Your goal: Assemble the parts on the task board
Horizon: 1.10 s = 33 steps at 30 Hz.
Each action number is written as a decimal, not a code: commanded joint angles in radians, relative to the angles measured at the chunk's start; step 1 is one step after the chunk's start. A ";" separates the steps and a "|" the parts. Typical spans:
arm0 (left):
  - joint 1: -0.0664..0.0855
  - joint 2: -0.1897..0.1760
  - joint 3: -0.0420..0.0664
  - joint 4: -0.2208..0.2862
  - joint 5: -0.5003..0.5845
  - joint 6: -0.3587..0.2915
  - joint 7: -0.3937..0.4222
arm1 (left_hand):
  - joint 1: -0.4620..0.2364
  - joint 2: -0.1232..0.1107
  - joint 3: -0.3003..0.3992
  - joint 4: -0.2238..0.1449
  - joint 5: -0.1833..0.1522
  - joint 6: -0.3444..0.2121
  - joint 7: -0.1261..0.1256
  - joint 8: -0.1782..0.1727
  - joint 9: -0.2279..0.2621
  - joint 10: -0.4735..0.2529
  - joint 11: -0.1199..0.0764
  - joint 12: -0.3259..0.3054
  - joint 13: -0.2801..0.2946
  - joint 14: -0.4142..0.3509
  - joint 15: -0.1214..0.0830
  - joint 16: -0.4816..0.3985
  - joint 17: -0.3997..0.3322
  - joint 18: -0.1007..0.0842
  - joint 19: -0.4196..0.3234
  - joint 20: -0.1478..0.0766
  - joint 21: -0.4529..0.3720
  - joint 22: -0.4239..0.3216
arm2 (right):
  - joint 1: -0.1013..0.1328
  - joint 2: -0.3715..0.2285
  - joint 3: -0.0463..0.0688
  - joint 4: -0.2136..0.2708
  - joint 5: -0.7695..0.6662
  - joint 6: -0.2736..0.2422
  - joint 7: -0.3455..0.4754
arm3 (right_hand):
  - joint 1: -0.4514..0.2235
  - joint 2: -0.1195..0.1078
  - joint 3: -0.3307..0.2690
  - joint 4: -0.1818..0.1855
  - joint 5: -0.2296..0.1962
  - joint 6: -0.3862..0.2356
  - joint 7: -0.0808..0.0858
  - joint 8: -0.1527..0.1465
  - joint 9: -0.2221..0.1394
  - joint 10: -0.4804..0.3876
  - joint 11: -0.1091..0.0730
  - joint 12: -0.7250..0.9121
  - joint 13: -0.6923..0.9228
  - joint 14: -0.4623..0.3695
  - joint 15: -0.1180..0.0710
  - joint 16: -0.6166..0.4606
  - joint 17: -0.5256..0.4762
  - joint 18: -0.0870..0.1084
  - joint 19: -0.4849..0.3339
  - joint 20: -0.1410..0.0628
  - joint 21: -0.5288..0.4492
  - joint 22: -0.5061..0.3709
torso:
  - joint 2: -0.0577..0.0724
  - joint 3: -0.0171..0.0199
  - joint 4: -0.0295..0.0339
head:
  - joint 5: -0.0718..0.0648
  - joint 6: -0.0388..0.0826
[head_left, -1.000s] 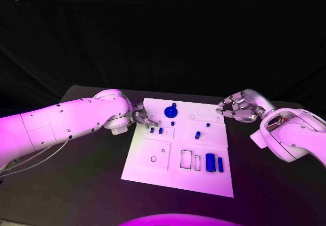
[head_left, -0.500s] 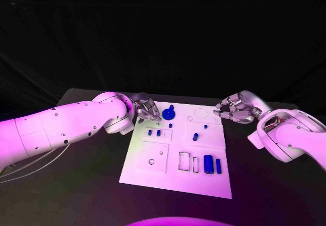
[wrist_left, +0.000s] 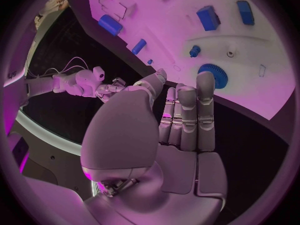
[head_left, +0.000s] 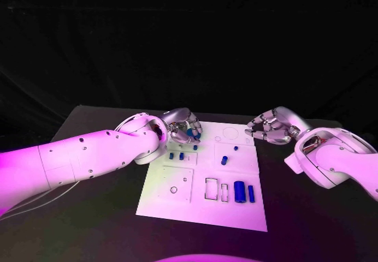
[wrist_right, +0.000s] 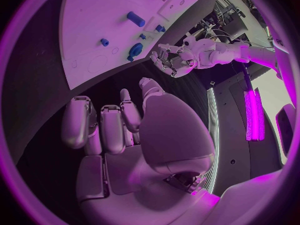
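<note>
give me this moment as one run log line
left hand: empty, over blue gear | right hand: empty, off task board | parts unassembled

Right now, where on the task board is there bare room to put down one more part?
The near edge of the task board, below the rectangular slots, is bare. The near-left square plate holds only two round holes. The far left is crowded: the left hand over the blue gear and small blue pegs.
</note>
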 commanded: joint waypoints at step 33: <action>-0.004 0.117 -0.003 -0.130 -0.275 0.214 -0.085 | 0.008 0.030 0.034 -0.021 -0.002 0.089 0.004 -0.064 -0.068 0.066 -0.004 -0.062 -0.111 0.068 -0.004 0.172 0.100 -0.042 0.087 -0.003 0.163 0.198 | -0.003 0.005 0.000 0.002 -0.011 0.007 0.006 | 0.001 0.003 0.003 0.000 0.007 -0.005 0.001 0.006 0.000 0.000 0.000 0.001 0.000 0.037 -0.007 -0.005 0.000 0.008 0.004 -0.004 -0.005 0.058 | 0.001 0.0006 -0.0003 | -0.009 -0.004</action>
